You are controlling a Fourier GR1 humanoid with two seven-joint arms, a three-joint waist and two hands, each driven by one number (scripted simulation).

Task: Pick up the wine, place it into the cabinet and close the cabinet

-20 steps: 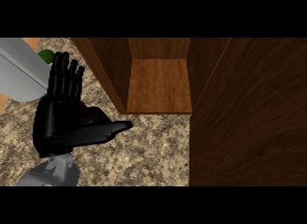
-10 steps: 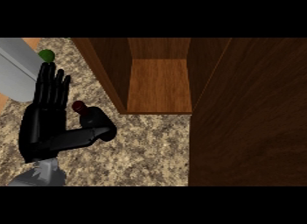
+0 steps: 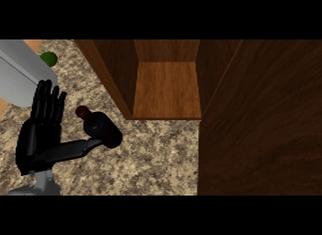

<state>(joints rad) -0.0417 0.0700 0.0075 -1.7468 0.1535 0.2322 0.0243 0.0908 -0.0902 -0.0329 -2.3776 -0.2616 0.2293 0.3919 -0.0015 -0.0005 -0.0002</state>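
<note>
The wine bottle [image 3: 99, 127] stands up on the counter [image 3: 150, 156], with its red top tipped up and to the left. The left hand [image 3: 41, 131] is open beside it, fingers straight, thumb touching the bottle. The cabinet [image 3: 167, 87] is open.

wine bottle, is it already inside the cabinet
No, the wine bottle stands on the counter beside the left hand, outside the open cabinet.

Speckled granite counter with a bottle, a cabinet and a grey appliance

The counter [image 3: 150, 160] is mottled tan and grey stone. A dark wine bottle [image 3: 101, 127] stands on it, its dark red cap pointing up-left, just in front of the open wooden cabinet [image 3: 167, 87]. A grey appliance [image 3: 11, 73] sits at the left edge, with a small green object [image 3: 49, 58] just beside it.
</note>
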